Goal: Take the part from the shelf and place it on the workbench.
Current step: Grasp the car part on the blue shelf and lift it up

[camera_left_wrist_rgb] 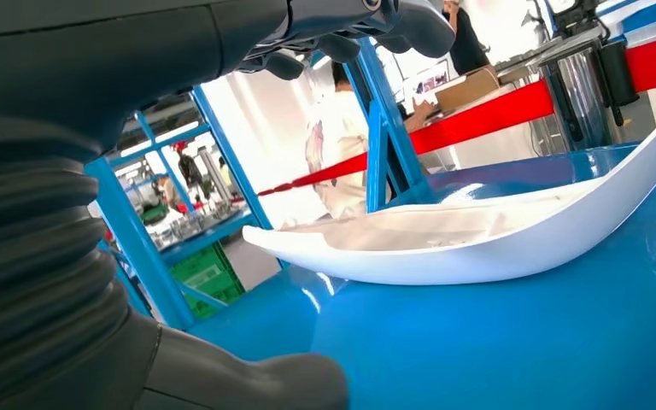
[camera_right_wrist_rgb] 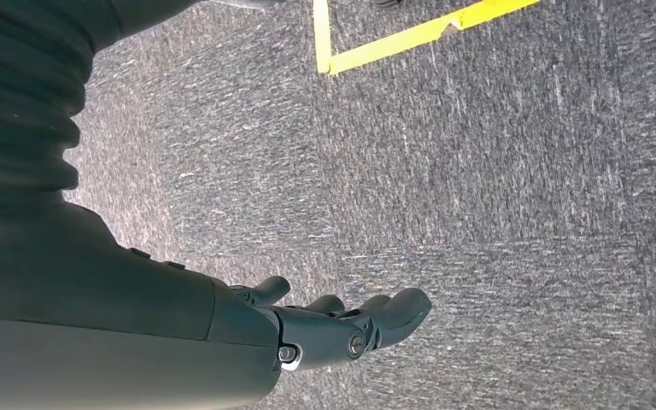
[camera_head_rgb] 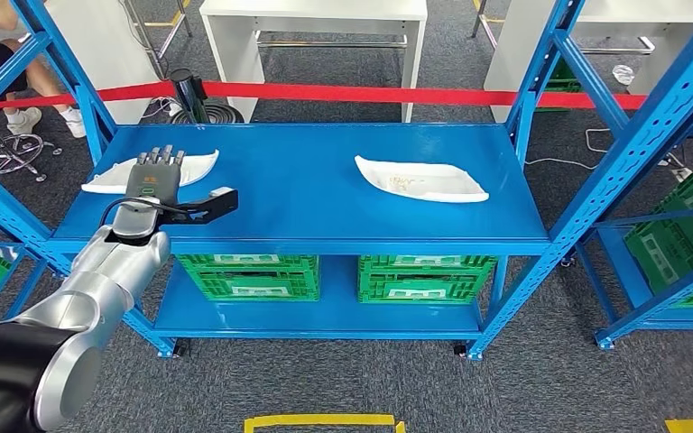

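Two white curved shell parts lie on the blue shelf top (camera_head_rgb: 307,198). The left part (camera_head_rgb: 108,178) sits near the shelf's left end, and the right part (camera_head_rgb: 424,180) rests toward the right. My left hand (camera_head_rgb: 167,185) hovers over the near edge of the left part, fingers spread and thumb out to the side, holding nothing. In the left wrist view the same part (camera_left_wrist_rgb: 478,239) lies just beyond my left hand (camera_left_wrist_rgb: 325,34), whose thumb (camera_left_wrist_rgb: 248,384) is low over the shelf. My right hand (camera_right_wrist_rgb: 342,325) hangs over the carpet with fingers loosely extended and nothing in them.
Blue uprights (camera_head_rgb: 586,189) frame the shelf on both sides. Green crates (camera_head_rgb: 253,275) stand on the lower level. A red barrier tape (camera_head_rgb: 361,93) runs behind, with white tables (camera_head_rgb: 316,27) beyond and a seated person (camera_head_rgb: 0,63) at the far left. Yellow floor tape (camera_head_rgb: 320,420) marks the carpet.
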`<action>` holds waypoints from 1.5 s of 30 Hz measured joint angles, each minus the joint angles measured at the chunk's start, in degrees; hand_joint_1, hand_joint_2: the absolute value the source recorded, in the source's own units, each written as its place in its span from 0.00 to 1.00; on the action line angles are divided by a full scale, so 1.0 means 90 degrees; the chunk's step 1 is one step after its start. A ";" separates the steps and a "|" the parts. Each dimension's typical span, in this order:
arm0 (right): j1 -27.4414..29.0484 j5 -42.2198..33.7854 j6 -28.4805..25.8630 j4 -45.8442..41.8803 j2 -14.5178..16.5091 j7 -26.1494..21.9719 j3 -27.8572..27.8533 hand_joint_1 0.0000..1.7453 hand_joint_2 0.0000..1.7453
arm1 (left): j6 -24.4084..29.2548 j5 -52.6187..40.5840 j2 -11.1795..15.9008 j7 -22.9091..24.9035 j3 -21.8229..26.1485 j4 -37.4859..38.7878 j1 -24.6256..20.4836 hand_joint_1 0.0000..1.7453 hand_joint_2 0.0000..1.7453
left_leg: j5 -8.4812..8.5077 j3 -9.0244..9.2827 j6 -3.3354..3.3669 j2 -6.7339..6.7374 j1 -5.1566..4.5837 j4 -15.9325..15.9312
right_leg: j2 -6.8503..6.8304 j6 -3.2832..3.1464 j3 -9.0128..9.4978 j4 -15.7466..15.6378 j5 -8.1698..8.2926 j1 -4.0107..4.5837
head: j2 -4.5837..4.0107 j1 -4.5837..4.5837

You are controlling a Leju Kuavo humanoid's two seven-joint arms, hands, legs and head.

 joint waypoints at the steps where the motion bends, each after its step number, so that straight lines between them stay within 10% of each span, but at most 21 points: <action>1: 0.0000 0.0004 0.0004 0.0000 0.0000 0.0004 0.0000 0.00 1.00 | 0.0000 -0.0078 0.0020 0.0029 -0.0033 0.0008 0.0000 0.00 1.00 | 0.0000 0.0000 0.0000 0.0000 0.0000 0.0000 | 0.0000 0.0000 -0.0001 0.0000 0.0000 0.0001 | 0.0000 0.0000; 41: 0.0000 0.0069 -0.0033 0.0000 0.0000 0.0019 0.0002 0.00 1.00 | -0.0182 0.0352 -0.0013 0.0706 0.0242 0.0393 0.0363 0.00 1.00 | 0.0000 -0.0004 -0.0001 0.0000 0.0000 0.0000 | 0.0001 0.0000 -0.0008 0.0003 0.0001 0.0002 | 0.0000 0.0000; 45: 0.0000 0.0067 -0.0036 0.0000 0.0000 0.0021 0.0001 0.00 1.00 | -0.0119 0.0417 -0.0029 0.0769 0.0300 0.0403 0.0380 0.91 1.00 | 0.0000 -0.0004 -0.0001 0.0000 0.0000 0.0000 | 0.0001 0.0000 -0.0008 0.0003 0.0001 0.0002 | 0.0000 0.0000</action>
